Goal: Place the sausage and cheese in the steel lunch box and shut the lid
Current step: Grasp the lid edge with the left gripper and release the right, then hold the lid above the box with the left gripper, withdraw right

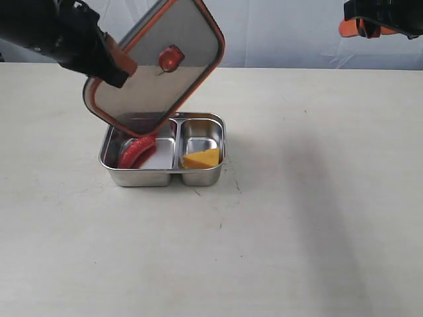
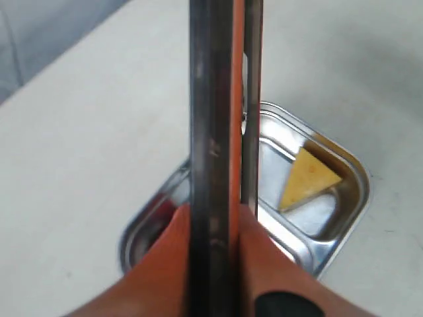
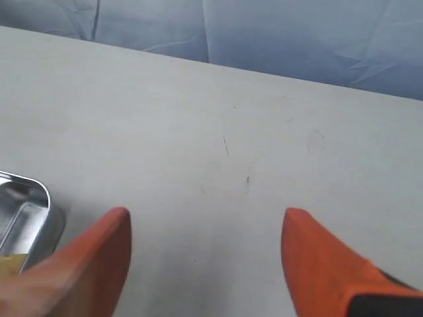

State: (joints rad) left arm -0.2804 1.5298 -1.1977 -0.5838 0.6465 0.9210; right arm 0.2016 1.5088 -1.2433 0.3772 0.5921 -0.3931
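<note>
The steel lunch box (image 1: 215, 129) rests on the table left of centre. In its left compartment lies the red sausage (image 1: 134, 152), and the yellow cheese (image 1: 201, 158) occupies the right one. My left gripper (image 1: 114, 61) is shut on an edge of the lid (image 1: 155, 66), which hangs tilted above the box's left half, orange seal and valve tab facing the camera. The left wrist view shows the lid (image 2: 215, 132) edge-on between the orange fingers (image 2: 165, 264), with the box (image 2: 353, 198) and cheese (image 2: 307, 178) below. Up at the top right, my right gripper (image 1: 362, 26) is open and holds nothing; its fingers (image 3: 99, 261) stand wide apart.
The pale table top (image 1: 317, 198) spreads around the box. A blue-grey backdrop (image 1: 291, 33) runs along its far edge. One corner of the box (image 3: 26, 218) appears in the right wrist view.
</note>
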